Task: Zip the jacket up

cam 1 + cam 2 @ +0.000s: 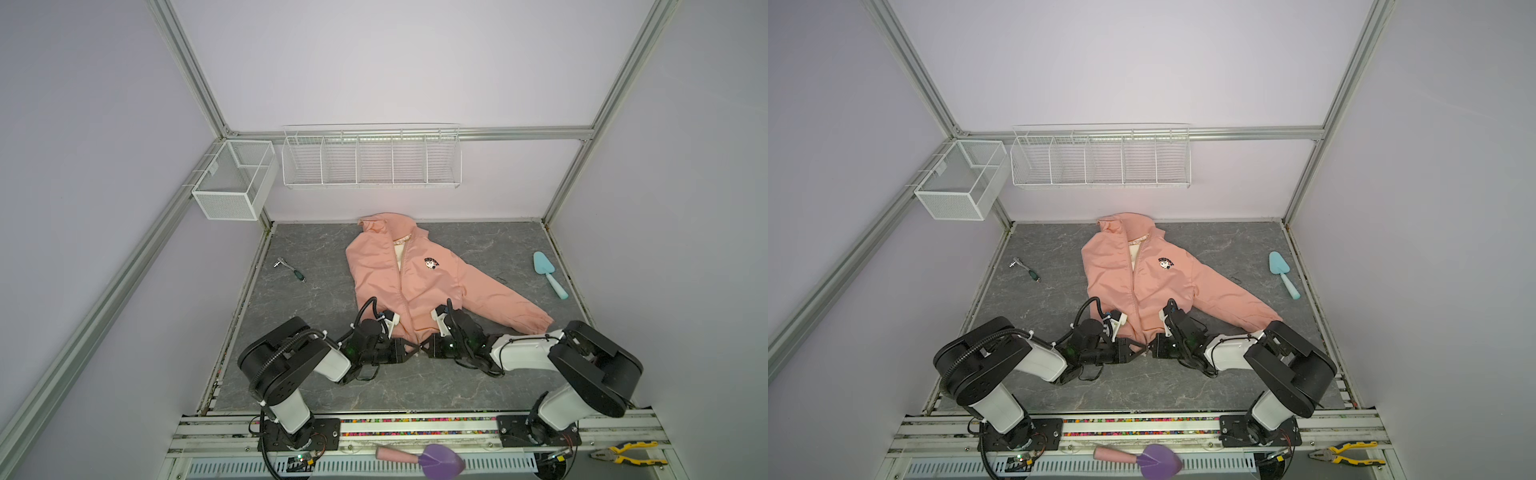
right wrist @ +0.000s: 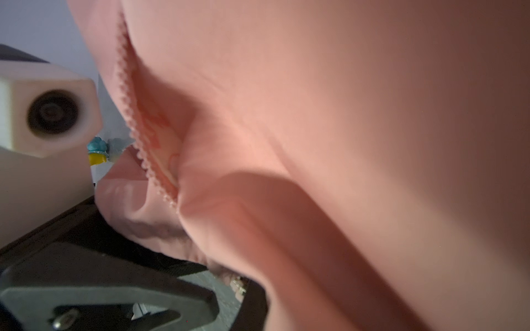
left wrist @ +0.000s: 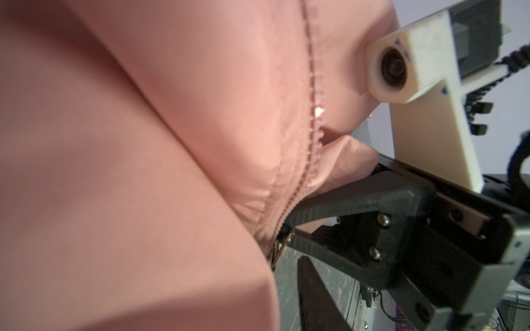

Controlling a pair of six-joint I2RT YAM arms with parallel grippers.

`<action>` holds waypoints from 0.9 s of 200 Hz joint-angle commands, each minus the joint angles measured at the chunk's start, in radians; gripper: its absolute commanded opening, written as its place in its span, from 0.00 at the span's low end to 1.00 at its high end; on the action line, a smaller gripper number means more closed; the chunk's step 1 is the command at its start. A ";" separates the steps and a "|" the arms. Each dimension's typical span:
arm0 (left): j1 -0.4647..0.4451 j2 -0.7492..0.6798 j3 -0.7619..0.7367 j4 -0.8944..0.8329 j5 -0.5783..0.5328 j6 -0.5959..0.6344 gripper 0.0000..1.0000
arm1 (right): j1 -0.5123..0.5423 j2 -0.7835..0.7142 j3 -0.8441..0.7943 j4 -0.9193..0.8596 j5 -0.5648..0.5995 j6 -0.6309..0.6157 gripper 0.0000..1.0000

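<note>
Salmon-pink hooded zip jacket [image 1: 432, 286] lies mid-frame, chest unzipped. Right gripper [image 3: 286, 229] clamps its hem at the zipper base; left gripper [image 1: 414, 349] jaws: cannot tell. Likely seating zipper ends; next needs fine alignment.

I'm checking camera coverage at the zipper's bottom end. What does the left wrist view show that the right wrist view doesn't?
Only the left wrist view shows the right end effector with both fingers closed on the hem of the jacket at the zipper's bottom, plus the right wrist camera. Only the right wrist view shows the left wrist camera and the printed lining inside the zipper gap. Both show the jacket's pink fabric, its zipper teeth and a bit of the grey table.
</note>
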 commanded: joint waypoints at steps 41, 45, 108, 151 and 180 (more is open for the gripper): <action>-0.002 0.027 -0.026 -0.121 -0.047 0.001 0.16 | 0.008 -0.005 0.001 -0.026 0.022 0.003 0.06; -0.002 0.028 -0.026 -0.120 -0.046 0.000 0.16 | 0.008 -0.005 0.001 -0.027 0.022 0.003 0.06; -0.002 0.034 -0.020 -0.116 -0.038 -0.002 0.13 | 0.009 0.015 0.010 -0.008 0.009 0.007 0.06; -0.001 0.049 -0.025 -0.078 -0.028 -0.014 0.04 | 0.009 -0.002 0.010 -0.020 0.011 0.007 0.06; 0.000 0.044 -0.032 -0.050 -0.025 -0.019 0.00 | 0.008 -0.041 0.015 -0.055 0.020 -0.001 0.06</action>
